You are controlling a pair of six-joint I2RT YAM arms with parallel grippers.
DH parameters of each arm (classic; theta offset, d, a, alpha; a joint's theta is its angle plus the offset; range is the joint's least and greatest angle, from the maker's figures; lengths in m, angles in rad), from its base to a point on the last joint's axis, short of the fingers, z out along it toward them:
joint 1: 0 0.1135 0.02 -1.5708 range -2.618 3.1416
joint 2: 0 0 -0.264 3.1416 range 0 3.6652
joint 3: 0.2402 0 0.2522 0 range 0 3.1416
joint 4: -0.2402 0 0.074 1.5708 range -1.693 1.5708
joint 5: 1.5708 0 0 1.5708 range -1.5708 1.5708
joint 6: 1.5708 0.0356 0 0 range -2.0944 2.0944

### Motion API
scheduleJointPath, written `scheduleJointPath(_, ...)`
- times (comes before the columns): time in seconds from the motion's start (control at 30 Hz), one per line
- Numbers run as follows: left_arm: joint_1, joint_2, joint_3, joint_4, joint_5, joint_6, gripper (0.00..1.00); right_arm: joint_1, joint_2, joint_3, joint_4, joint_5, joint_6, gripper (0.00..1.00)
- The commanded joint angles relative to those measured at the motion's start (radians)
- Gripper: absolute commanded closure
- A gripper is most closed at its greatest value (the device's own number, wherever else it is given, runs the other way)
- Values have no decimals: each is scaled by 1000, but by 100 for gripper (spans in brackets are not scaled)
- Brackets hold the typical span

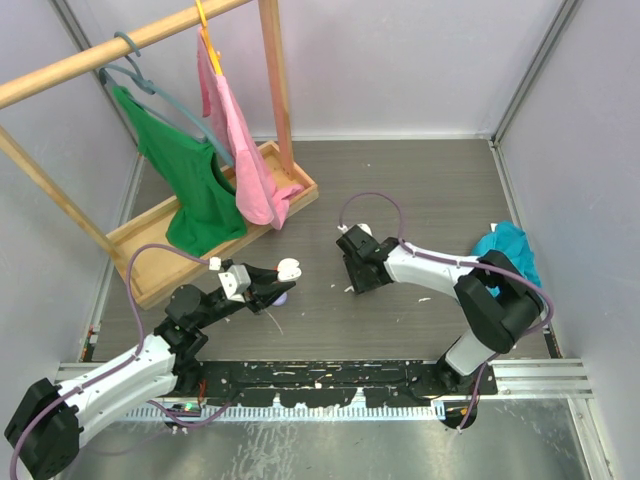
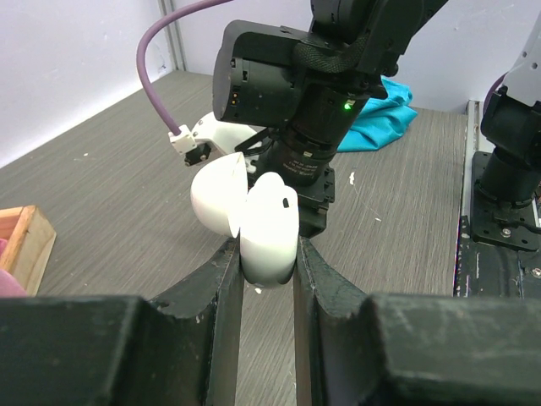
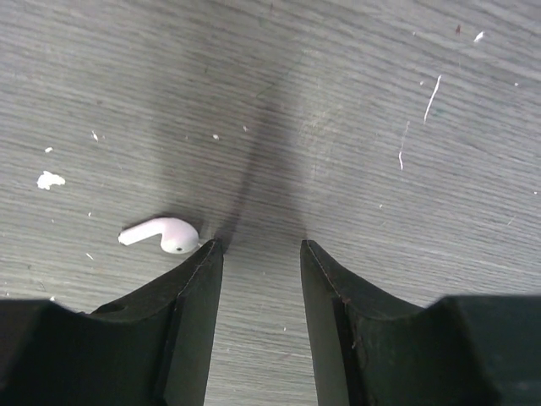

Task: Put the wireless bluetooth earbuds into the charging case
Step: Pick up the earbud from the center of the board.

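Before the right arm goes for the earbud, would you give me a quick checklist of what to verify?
1. Case clamped in left jaws: ok.
2. Lid open: ok.
3. Right jaws open: ok.
4. Earbud between right jaws: not ok; it lies on the table just outside one jaw.
5. Room inside the case: cannot tell; its inside is hidden in every view.

The left gripper [image 2: 267,251] clamps a white charging case [image 2: 270,224] between its jaws, lid [image 2: 217,199] open to their left. Just beyond them stands the right arm [image 2: 313,76].
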Motion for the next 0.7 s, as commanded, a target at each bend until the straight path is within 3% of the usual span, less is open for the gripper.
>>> scheduleJointPath(0.0,-2,-14,14,34,-13,18,100,-7,48,38,28,16,-3,52)
scheduleJointPath(0.27,-3,-18,12,31,-13,18,100,-14,107,97,60,-49,-26,53)
scheduleJointPath(0.67,-3,-15,12,37,-15,15,100,1,39,96,58,-89,-27,51)
